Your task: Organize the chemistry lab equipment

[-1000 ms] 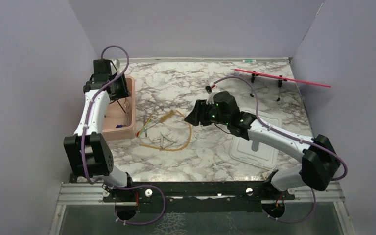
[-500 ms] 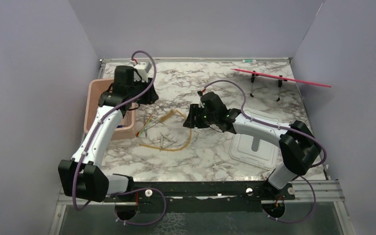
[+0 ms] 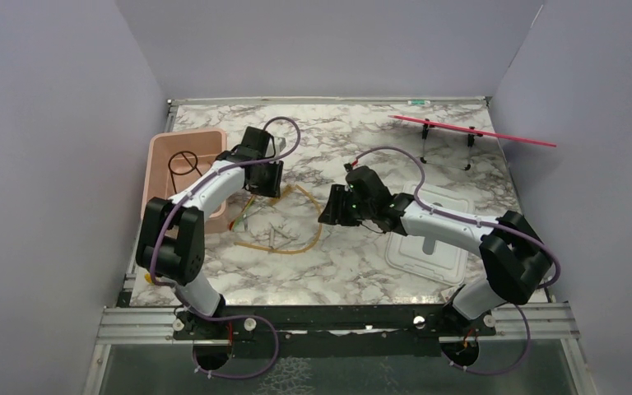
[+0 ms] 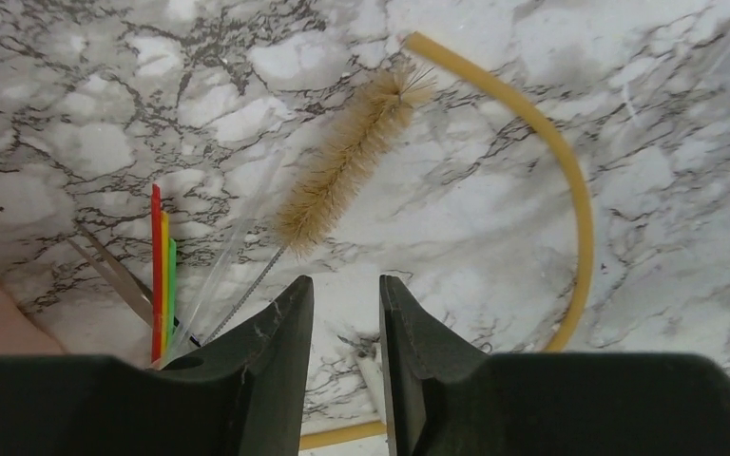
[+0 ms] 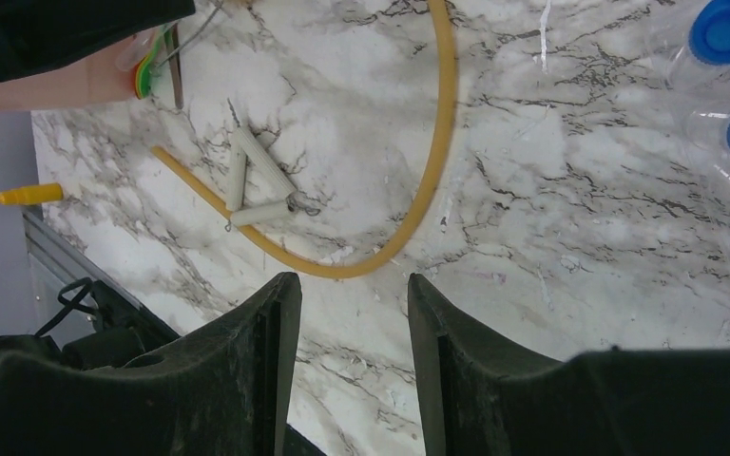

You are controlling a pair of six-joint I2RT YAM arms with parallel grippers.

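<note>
The black wire ring (image 3: 183, 162) lies inside the pink tub (image 3: 158, 185). My left gripper (image 3: 263, 183) is open and empty, hovering right of the tub over a bristle brush (image 4: 347, 161), coloured strips (image 4: 162, 266) and the metal tongs (image 4: 114, 275). In the left wrist view the gripper (image 4: 345, 285) shows its jaws slightly apart. The amber tubing loop (image 3: 300, 239) curves between both grippers and also shows in the right wrist view (image 5: 437, 142). My right gripper (image 3: 327, 210) is open and empty above the table (image 5: 347, 285). Blue-capped tubes (image 5: 727, 28) lie to its right.
A small white pipe triangle (image 5: 257, 185) lies inside the tubing loop. A white lid (image 3: 428, 243) sits under the right arm. A red rod on a black stand (image 3: 473, 132) is at the back right. A yellow tip (image 5: 24, 195) sits at the table's near edge.
My left gripper has swung from over the pink tub rightward and down to the loose items on the table. The black ring now lies uncovered in the tub. The right gripper shifted slightly.
</note>
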